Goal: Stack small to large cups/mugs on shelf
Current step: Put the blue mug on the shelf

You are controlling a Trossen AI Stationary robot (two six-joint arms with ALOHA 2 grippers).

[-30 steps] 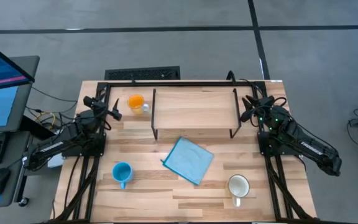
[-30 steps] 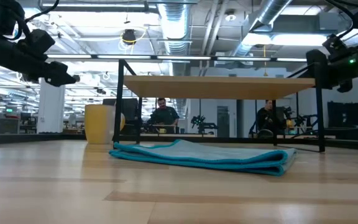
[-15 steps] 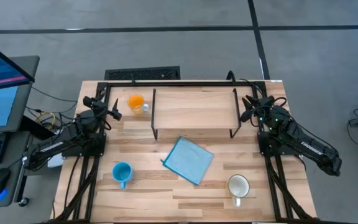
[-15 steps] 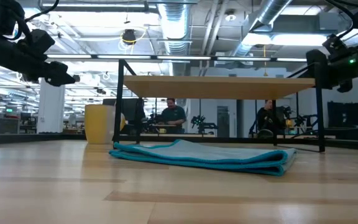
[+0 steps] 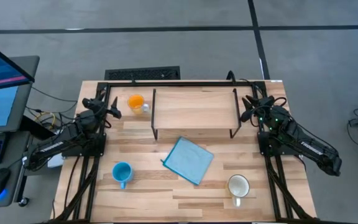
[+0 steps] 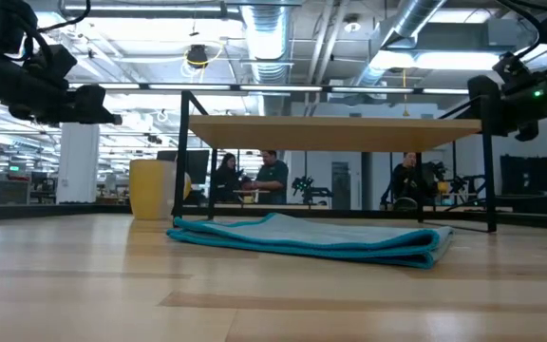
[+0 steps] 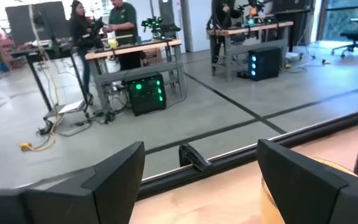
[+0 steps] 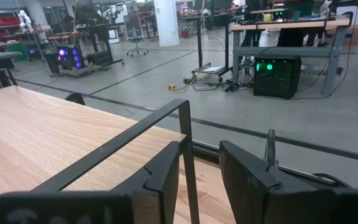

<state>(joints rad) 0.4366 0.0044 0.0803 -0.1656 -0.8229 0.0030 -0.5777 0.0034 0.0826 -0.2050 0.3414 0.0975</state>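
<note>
The light-wood shelf (image 5: 194, 111) stands on thin black legs at the far middle of the table; its top is bare. The orange mug (image 5: 135, 102) stands upright on the table left of the shelf, and it also shows in the low view (image 6: 152, 190). The light-blue mug (image 5: 122, 172) stands near the front left, the white mug (image 5: 238, 185) near the front right. My left gripper (image 5: 102, 106) hovers open left of the orange mug. My right gripper (image 5: 247, 107) hovers beside the shelf's right end, its fingers a narrow gap apart (image 8: 199, 168).
A flat blue cloth (image 5: 188, 160) lies on the table in front of the shelf. A black rail (image 5: 185, 81) runs along the far edge. Bare tabletop lies between the mugs. People stand at benches in the room beyond the table.
My left gripper has tipped up a little: in the low view its fingers pointed slightly down and now lie level. The mugs, the shelf and my right gripper have kept still.
</note>
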